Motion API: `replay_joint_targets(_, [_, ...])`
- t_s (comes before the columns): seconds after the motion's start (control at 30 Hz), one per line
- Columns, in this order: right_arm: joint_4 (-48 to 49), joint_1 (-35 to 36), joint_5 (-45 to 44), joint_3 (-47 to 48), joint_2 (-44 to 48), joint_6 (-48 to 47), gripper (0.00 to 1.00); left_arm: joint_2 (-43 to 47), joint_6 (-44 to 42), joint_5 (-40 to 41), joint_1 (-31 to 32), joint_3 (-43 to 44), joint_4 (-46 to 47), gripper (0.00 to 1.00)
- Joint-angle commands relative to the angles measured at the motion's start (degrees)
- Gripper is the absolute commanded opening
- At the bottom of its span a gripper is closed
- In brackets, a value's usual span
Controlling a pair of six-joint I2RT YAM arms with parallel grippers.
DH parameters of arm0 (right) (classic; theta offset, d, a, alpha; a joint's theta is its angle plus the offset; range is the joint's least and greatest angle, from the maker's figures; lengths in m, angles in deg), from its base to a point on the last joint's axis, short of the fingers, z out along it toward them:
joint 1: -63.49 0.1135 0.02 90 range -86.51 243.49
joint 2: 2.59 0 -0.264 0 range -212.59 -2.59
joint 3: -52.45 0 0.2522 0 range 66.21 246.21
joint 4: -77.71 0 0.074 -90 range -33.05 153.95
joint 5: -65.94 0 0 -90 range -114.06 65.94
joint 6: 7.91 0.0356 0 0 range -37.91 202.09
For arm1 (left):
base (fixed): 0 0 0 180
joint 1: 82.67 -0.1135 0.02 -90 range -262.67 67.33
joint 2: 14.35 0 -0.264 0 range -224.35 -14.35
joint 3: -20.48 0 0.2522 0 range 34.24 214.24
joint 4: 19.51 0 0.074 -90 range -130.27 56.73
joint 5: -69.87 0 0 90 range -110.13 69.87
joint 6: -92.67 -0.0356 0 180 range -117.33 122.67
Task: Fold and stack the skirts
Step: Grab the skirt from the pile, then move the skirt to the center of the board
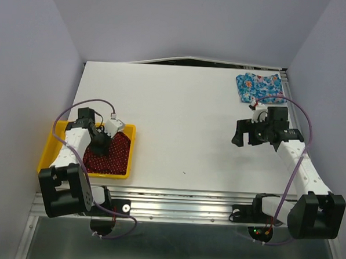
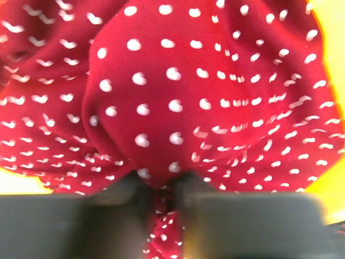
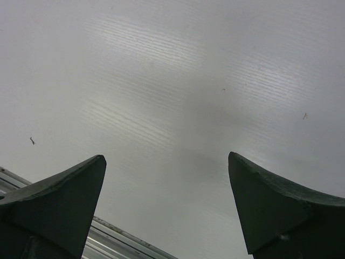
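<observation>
The dark red skirt with white dots (image 1: 115, 154) lies bunched in the yellow tray (image 1: 52, 147) at the left front. My left gripper (image 1: 101, 144) is down in the tray, shut on a fold of the red skirt (image 2: 178, 97); its fingers (image 2: 129, 189) pinch the cloth. The blue floral skirt (image 1: 257, 86) lies folded at the far right corner of the table. My right gripper (image 1: 246, 133) hovers open and empty over bare table (image 3: 172, 81), in front of the blue skirt; its fingertips (image 3: 89, 172) stand wide apart.
The white table (image 1: 179, 118) is walled at the left, back and right. A metal rail (image 1: 181, 201) runs along the near edge and shows in the right wrist view (image 3: 108, 237). Purple cables loop over both arms.
</observation>
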Motion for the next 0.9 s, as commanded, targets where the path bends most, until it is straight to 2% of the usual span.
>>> replay_joint_targets(0.0, [1.6,0.1,1.2,2.2,0.4,0.4,1.0,5.4,2.4,-4.8,-0.1,9.0,-0.7,0.0])
replay_joint_targets(0.1, [1.8,0.1,1.5,2.3,0.9,0.6,1.0,9.8,5.1,-8.6,-0.1,18.1,-5.7,0.0])
replay_joint_targets(0.13, [1.8,0.1,1.5,2.3,0.9,0.7,1.0,10.5,6.3,-10.5,-0.1,25.7,-6.6,0.0])
replay_joint_targets(0.17, [1.9,0.1,1.6,2.3,0.9,0.8,1.0,10.3,8.5,-11.4,-0.1,29.6,-7.6,0.0])
replay_joint_targets(0.2, [2.1,0.1,1.6,2.5,0.9,1.0,1.0,9.8,9.7,-12.1,0.1,38.0,-9.0,0.0])
replay_joint_targets(0.33, [2.2,0.1,1.8,3.3,0.2,1.2,1.0,5.1,16.5,-13.8,4.3,55.7,-8.5,0.0])
replay_joint_targets(0.43, [2.2,0.1,1.5,4.4,-0.1,1.7,1.0,0.8,22.2,-9.5,13.7,64.9,-4.8,0.0])
replay_joint_targets(0.47, [2.1,0.1,1.0,4.6,-0.5,1.9,1.0,-1.3,23.0,-8.3,19.3,66.5,-3.8,0.0])
replay_joint_targets(0.53, [2.2,0.1,0.2,5.1,-0.8,2.2,1.0,-3.4,25.5,-6.6,24.2,70.2,-0.5,0.0])
replay_joint_targets(0.6, [2.0,0.1,-1.1,5.8,-1.4,2.5,1.0,-6.1,26.6,-8.1,29.5,70.9,1.4,0.0])
replay_joint_targets(0.7, [1.9,-1.0,-2.9,6.1,-2.3,2.4,1.0,-6.9,25.4,-8.4,36.8,66.2,4.6,0.0])
replay_joint_targets(0.87, [1.4,-1.0,-5.7,6.1,-3.6,1.1,1.0,-5.8,22.6,-8.9,43.8,47.3,9.3,0.0])
